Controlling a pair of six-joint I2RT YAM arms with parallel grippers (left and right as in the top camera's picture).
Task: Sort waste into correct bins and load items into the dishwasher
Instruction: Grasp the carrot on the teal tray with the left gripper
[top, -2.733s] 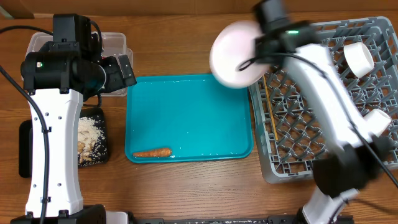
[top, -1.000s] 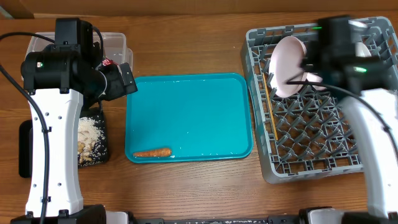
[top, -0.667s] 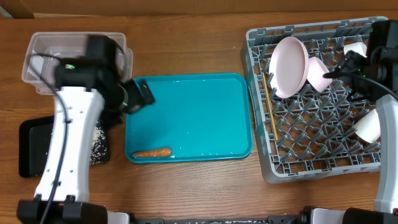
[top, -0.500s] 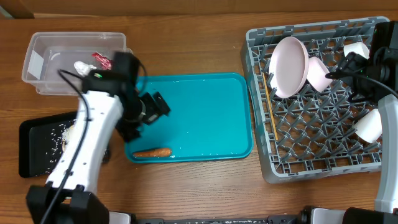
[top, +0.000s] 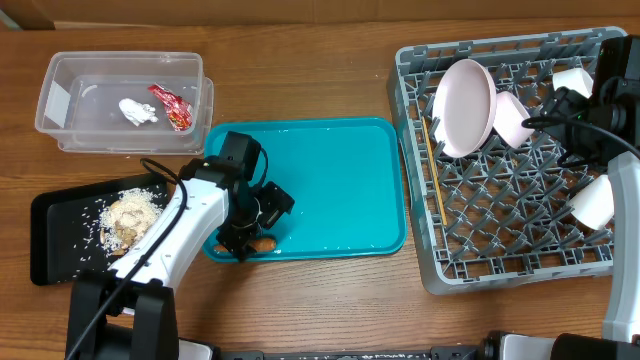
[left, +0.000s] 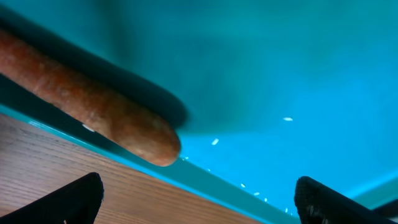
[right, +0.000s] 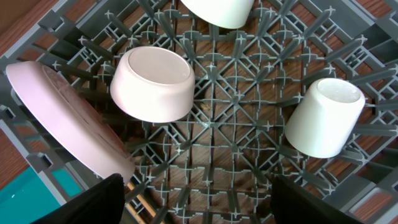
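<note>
- Wood-grain brown table (top: 320, 310) fills the overhead view, matte, with darker streaks running along the grain.
- Smooth teal tray (top: 330, 170) with rounded corners lies at the table's centre. Its glossy floor is dotted with tiny pale specks.
- The small orange carrot (left: 93, 102) lies on that floor along the tray's 6 o'clock rim. It is rough-skinned with a blunt, rounded tip.
- The left gripper (top: 248, 238) hangs low over the carrot. Its 2 dark fingertips (left: 68, 202) are spread wide and pinch nothing.
- A clear plastic tub (top: 60, 115) sits at the table's 10 o'clock. Inside it, the crumpled white napkin (top: 135, 110) lies just beside the red shiny wrapper (top: 172, 105).
- A shallow black tray (top: 48, 255) with rounded corners sits at 8 o'clock. It carries pale rice-like scraps (top: 125, 215): 1 heap, with loose grains scattered around it.
- The grey dish rack (top: 500, 255) at 3 o'clock has a lattice base and upright prongs.
- A pale pink round plate (top: 465, 105) leans on edge at the rack's 11 o'clock, with a tipped bowl (top: 510, 120) just beside it.
- A small cup (top: 575, 80) sits at the rack's 1 o'clock and a second cup (top: 590, 200) at its 3 o'clock edge.
- Thin wooden chopsticks (top: 432, 165) run along the rack's 9 o'clock side.
- The right gripper (right: 214, 202) hovers above the rack's lattice — fingers spread, holding nothing.
</note>
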